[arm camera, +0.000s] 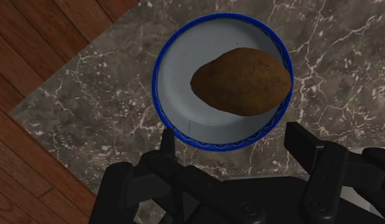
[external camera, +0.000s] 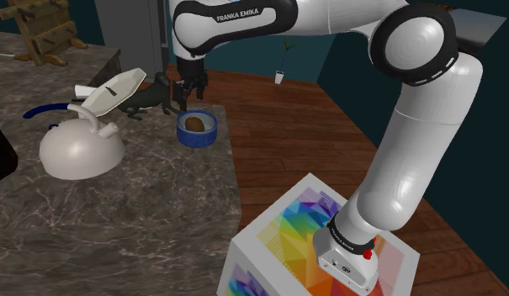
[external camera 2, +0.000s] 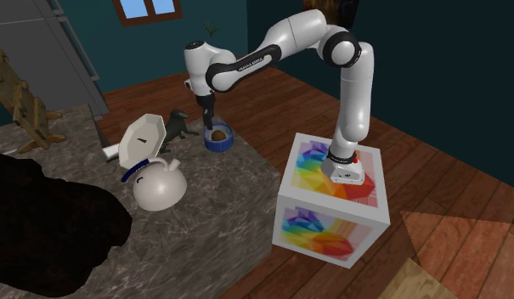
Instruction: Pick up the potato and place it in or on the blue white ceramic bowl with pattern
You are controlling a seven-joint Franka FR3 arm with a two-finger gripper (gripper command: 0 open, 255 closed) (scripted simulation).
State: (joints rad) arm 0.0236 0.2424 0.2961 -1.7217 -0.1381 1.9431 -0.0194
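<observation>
Potato (arm camera: 242, 81) sits in the bowl (arm camera: 157, 79).
Gripper (arm camera: 232, 137) hangs just above, fingers (arm camera: 307, 142) wide and empty; best lift straight up so neither finger clips the rim.

walls (external camera 2: 255, 34): dark teal | floor (external camera 2: 450, 212): reddish-brown wooden planks | counter (external camera 2: 212, 221): dark grey marble, white-veined | window (external camera 2: 147, 7): wood-framed, blue panes

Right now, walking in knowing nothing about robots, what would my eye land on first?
Probably the big white arm, rising from a rainbow-coloured box at the shoulder view's lower right and reaching over a dark veined counter. Its black tool hangs open above a brown potato lying in a small blue-rimmed bowl near the counter's edge. A white domed kettle sits toward that view's left.
</observation>
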